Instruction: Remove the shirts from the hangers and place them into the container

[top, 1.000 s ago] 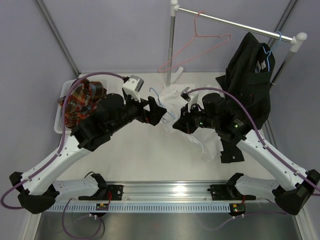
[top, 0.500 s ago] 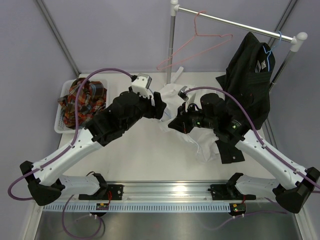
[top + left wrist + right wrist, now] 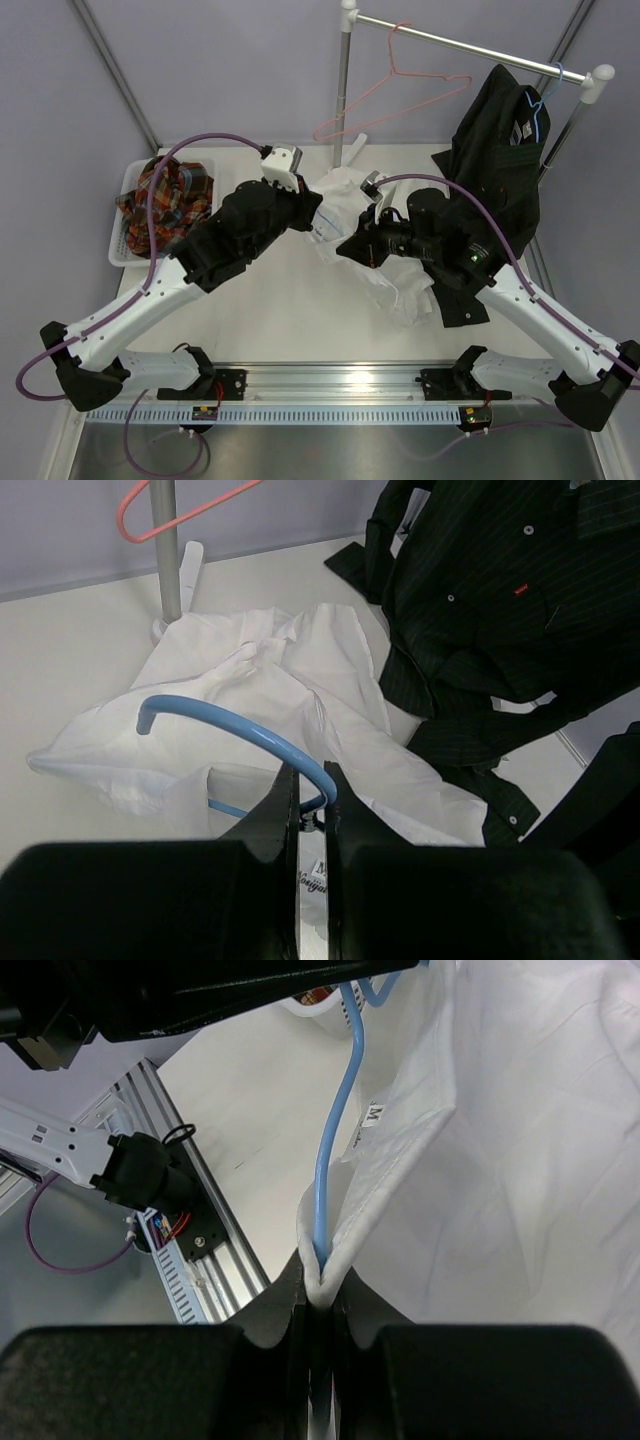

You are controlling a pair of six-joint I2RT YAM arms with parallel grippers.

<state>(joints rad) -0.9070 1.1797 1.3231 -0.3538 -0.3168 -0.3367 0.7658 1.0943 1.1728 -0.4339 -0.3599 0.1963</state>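
Frame centre: the left end effector [image 3: 310, 780] is clamped on the light blue hanger [image 3: 232, 720] below its hook. The right end effector [image 3: 320, 1285] is clamped on the white shirt [image 3: 500, 1160] edge (hanger wire inside the fold). Left: the plaid shirt [image 3: 165, 195] lies in the white basket [image 3: 115, 256]. Upper right: the black shirt [image 3: 500, 150] hangs from the chrome rail [image 3: 470, 45].

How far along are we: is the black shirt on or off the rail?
On: black shirt hangs from a blue hanger hooked over the rail.

Shirt [image 3: 170, 190] in container [image 3: 118, 245] left, table shirt [image 3: 400, 285] centre — hung shirt [image 3: 500, 150] right.
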